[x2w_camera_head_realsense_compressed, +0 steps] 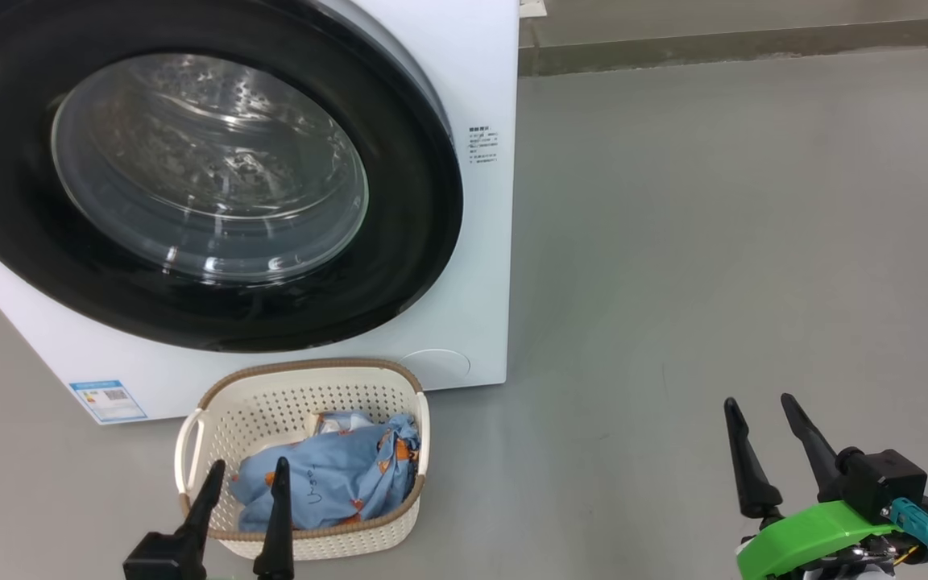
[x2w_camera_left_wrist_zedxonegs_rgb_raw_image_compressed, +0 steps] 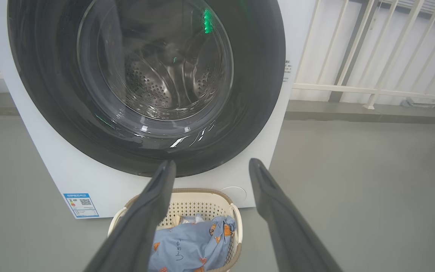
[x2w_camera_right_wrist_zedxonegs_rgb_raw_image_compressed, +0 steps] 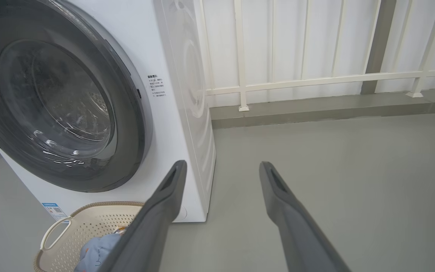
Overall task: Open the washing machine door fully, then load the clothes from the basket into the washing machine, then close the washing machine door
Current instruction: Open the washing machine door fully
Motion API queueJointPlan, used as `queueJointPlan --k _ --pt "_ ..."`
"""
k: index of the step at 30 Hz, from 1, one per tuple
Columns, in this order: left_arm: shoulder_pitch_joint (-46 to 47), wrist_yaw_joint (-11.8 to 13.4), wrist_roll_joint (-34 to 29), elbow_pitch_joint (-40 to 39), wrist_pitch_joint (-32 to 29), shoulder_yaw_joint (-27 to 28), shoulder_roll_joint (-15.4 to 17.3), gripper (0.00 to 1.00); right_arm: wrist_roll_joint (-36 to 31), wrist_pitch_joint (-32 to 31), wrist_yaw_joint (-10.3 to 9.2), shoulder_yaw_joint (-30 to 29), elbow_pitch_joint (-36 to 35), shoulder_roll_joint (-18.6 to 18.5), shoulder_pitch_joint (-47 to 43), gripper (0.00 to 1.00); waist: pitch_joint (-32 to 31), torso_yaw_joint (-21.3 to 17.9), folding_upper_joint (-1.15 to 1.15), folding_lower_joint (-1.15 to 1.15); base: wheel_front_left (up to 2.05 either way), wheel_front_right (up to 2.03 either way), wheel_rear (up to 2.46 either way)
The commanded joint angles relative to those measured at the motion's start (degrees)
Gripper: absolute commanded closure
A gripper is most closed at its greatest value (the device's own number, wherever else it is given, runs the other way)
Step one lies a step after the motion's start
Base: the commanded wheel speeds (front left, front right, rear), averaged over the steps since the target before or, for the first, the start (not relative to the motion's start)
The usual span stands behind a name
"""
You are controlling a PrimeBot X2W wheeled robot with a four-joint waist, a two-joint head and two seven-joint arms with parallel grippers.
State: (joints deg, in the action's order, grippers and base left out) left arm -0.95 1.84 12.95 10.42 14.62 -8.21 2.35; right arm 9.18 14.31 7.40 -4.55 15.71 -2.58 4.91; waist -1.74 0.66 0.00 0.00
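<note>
A: Where is the washing machine door (x2w_camera_head_realsense_compressed: 190, 169)?

B: Shut, flat against the front of the white washing machine (x2w_camera_head_realsense_compressed: 476, 72). Its black rim takes up most of that front, and the steel drum shows through the glass bowl.

A: And the basket (x2w_camera_head_realsense_compressed: 295, 399)?

B: On the grey floor (x2w_camera_head_realsense_compressed: 714, 242), just in front of the machine, below the lower edge of the door and slightly to its right. A small blue label sticker (x2w_camera_head_realsense_compressed: 108, 400) sits on the machine's lower left corner, near the basket's left handle.

A: The clothes (x2w_camera_head_realsense_compressed: 343, 475)?

B: All in the basket, bunched toward its right and near side. They are light blue fabric with small orange prints, with a paler piece behind.

A: What about the left hand (x2w_camera_head_realsense_compressed: 250, 462)?

B: Fingers apart, holding nothing. In the head view it sits over the basket's near left part, fingers pointing toward the machine.

A: And the right hand (x2w_camera_head_realsense_compressed: 757, 399)?

B: Also spread wide and empty. It is over bare floor, well to the right of basket and machine. Its wrist view shows the machine's side and a white railing (x2w_camera_right_wrist_zedxonegs_rgb_raw_image_compressed: 315, 79) behind.
</note>
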Motion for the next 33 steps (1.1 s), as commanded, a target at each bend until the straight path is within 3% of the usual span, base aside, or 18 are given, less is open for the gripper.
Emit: queueJointPlan --k 1,8,12,13,17,20,25,33 --pt "1.49 0.57 0.58 -0.96 0.38 1.89 0.53 0.00 0.97 0.69 0.09 2.22 -1.98 -0.30 2.09 1.00 0.08 0.14 0.00 0.00 0.00 0.00 0.00" --pt "1.58 0.71 1.12 -0.82 0.38 1.80 0.53 0.00 10.86 0.69 0.09 4.67 -1.92 -0.30 2.44 1.00 0.60 0.78 0.00 0.00 0.00 0.00 0.00" --pt "1.68 0.61 1.14 -0.84 0.38 1.21 0.53 0.00 28.70 0.69 0.09 5.56 2.20 -0.30 3.59 1.00 1.21 1.76 0.00 0.00 0.00 0.00 0.00" --pt "1.68 0.61 1.14 -0.84 0.38 1.21 0.53 0.00 28.70 0.69 0.09 5.56 2.20 -0.30 3.59 1.00 1.21 1.76 0.00 0.00 0.00 0.00 0.00" --pt "1.84 0.47 1.13 -0.76 0.38 0.66 0.53 0.00 46.03 0.69 0.09 7.43 7.34 -0.30 6.73 1.00 1.88 2.85 0.00 0.00 0.00 0.00 0.00" --pt "2.27 0.35 1.15 -0.93 0.38 0.35 0.53 0.00 54.72 -0.02 0.09 8.07 10.74 -0.30 10.00 1.00 3.13 3.74 0.00 0.00 0.00 0.00 0.00" --pt "3.61 0.26 1.37 -1.43 0.38 -0.60 0.53 0.00 59.30 -4.02 0.09 6.11 14.66 -0.53 16.86 1.00 5.76 5.59 0.00 0.00 0.00 0.00 0.00" --pt "6.51 0.60 2.42 -1.80 0.38 -3.23 0.53 0.00 60.83 -12.11 0.09 3.26 16.90 -4.56 27.85 1.00 10.10 9.70 0.00 0.00 0.00 0.00 0.00"
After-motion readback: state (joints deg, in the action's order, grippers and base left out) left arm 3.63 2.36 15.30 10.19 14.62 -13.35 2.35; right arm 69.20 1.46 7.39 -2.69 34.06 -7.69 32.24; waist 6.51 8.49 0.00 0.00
